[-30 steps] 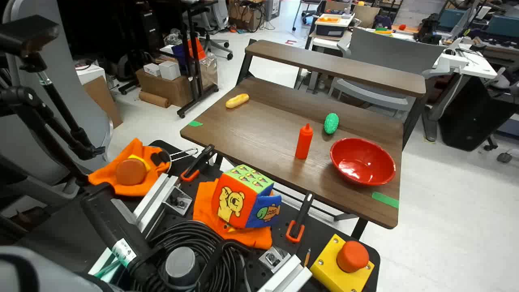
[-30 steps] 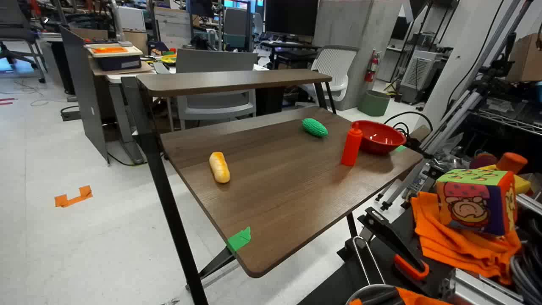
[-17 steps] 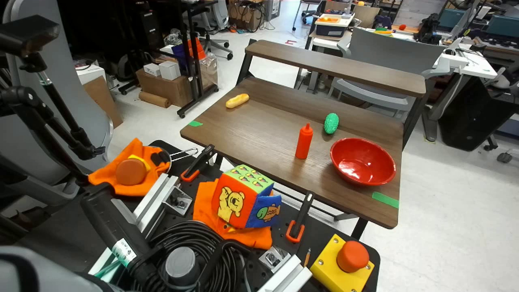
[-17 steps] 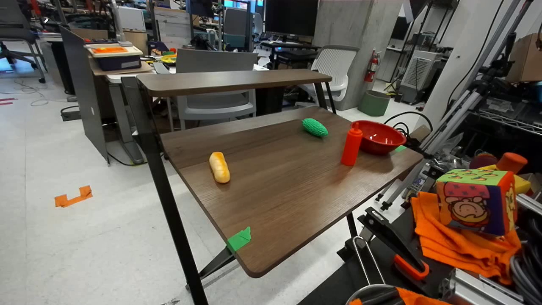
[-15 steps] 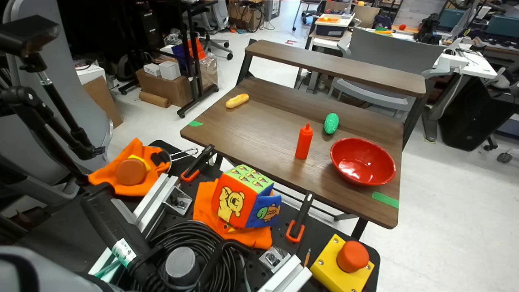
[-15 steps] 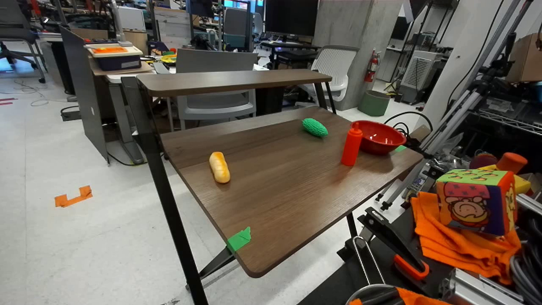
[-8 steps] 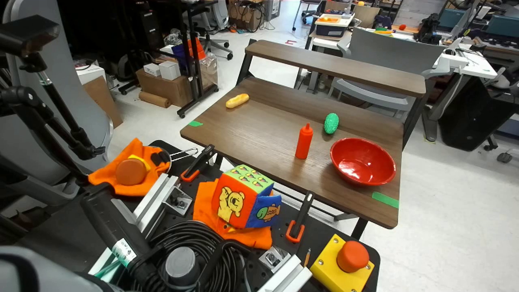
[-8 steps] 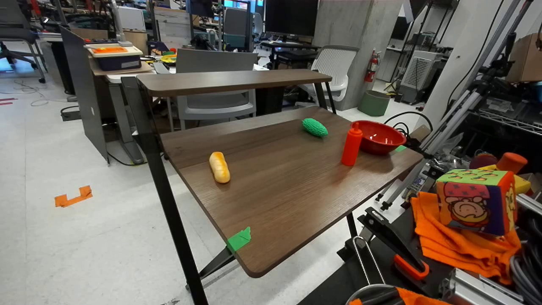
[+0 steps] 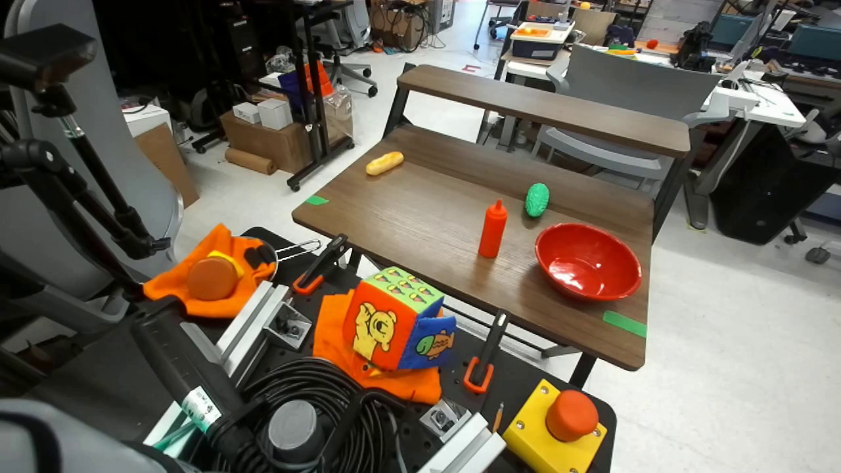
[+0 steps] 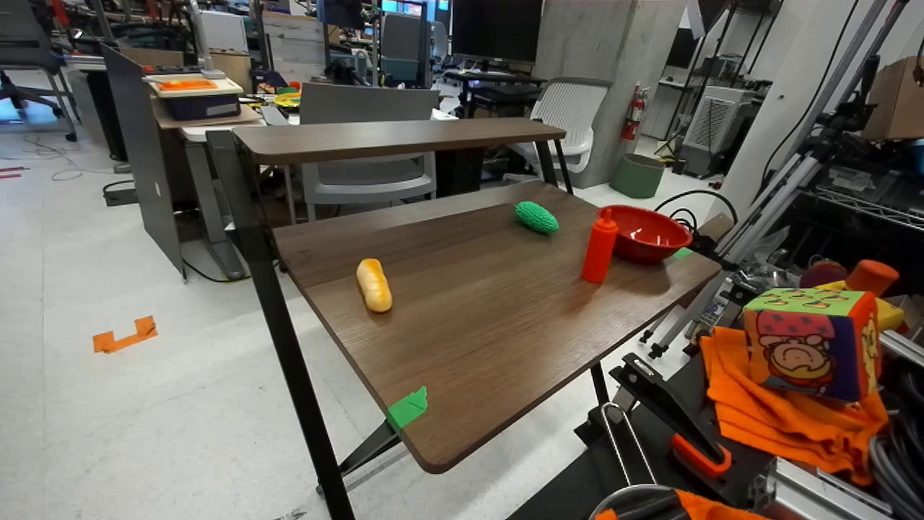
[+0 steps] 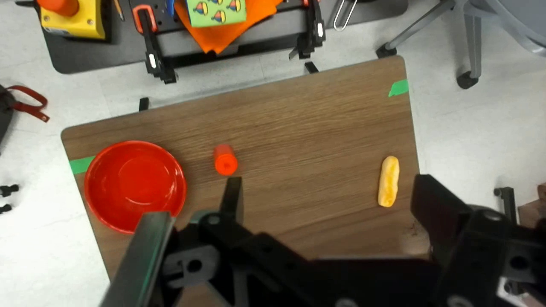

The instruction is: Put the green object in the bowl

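Observation:
The green object (image 9: 537,200) is a bumpy oval lump lying on the brown table (image 9: 420,203). It also shows in an exterior view (image 10: 536,217). In the wrist view I cannot make it out; the gripper covers much of that area. The red bowl (image 9: 588,263) stands upright near a table end, with nothing visible inside. It also shows in an exterior view (image 10: 650,235) and at the left of the wrist view (image 11: 136,183). My gripper (image 11: 329,187) is open and empty, high above the table, its fingers wide apart. It is out of both exterior views.
A red squeeze bottle (image 9: 493,230) stands upright between the green object, the bowl and the table's edge. A yellow bread roll (image 9: 384,163) lies at the opposite end. A raised shelf (image 9: 539,108) runs along one long side. Clamps and a toy cube (image 9: 397,318) sit on the black cart.

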Robot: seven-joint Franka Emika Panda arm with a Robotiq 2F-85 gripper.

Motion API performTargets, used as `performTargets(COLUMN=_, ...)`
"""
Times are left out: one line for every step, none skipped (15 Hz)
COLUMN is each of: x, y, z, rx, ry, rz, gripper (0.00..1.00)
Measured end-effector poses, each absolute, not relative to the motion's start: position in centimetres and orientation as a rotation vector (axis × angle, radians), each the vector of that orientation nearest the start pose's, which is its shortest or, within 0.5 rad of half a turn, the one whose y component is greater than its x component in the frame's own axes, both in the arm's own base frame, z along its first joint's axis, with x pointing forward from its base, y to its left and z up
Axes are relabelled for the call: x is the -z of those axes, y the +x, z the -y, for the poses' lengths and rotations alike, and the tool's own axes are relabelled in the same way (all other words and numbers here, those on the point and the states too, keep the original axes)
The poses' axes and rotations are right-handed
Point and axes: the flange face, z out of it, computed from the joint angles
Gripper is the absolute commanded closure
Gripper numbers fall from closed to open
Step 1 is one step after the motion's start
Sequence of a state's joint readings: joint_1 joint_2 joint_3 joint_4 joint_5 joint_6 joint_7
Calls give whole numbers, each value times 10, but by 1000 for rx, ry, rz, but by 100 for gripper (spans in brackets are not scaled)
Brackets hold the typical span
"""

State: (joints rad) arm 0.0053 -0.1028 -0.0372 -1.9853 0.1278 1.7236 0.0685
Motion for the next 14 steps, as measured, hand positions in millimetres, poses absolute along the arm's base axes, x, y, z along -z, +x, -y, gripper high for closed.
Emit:
performTargets(x=-485, y=523, z=6, rx=-218, ry=-3004, rz=-202, gripper=0)
performTargets(x=-472, y=537, z=7, rx=-195, ry=-3008, rz=-210, gripper=0)
performTargets(x=-458, y=549, z=8, rx=-175, ry=-3011, rz=-218, gripper=0)
performTargets(x=-444, y=563, z=10, rx=-156, ry=-3014, rz=-227, gripper=0)
performTargets(x=-429, y=575, z=12, rx=-145, ry=-3019, rz=-235, gripper=0)
performTargets(x=-414, y=587, z=14, rx=-139, ry=-3024, rz=-241, gripper=0)
performTargets(x=-398, y=599, z=16, rx=-138, ry=-3032, rz=-246, gripper=0)
performTargets(x=-383, y=611, z=19, rx=-144, ry=-3042, rz=-248, gripper=0)
performTargets(x=-368, y=622, z=22, rx=-157, ry=-3055, rz=-247, gripper=0)
performTargets(x=-354, y=632, z=27, rx=-173, ry=-3074, rz=-244, gripper=0)
performTargets(x=-340, y=642, z=32, rx=-187, ry=-3095, rz=-238, gripper=0)
performTargets(x=-325, y=653, z=38, rx=-191, ry=-3121, rz=-232, gripper=0)
performTargets(x=-312, y=663, z=44, rx=-197, ry=-3149, rz=-224, gripper=0)
performTargets(x=-299, y=672, z=51, rx=-207, ry=-3176, rz=-215, gripper=0)
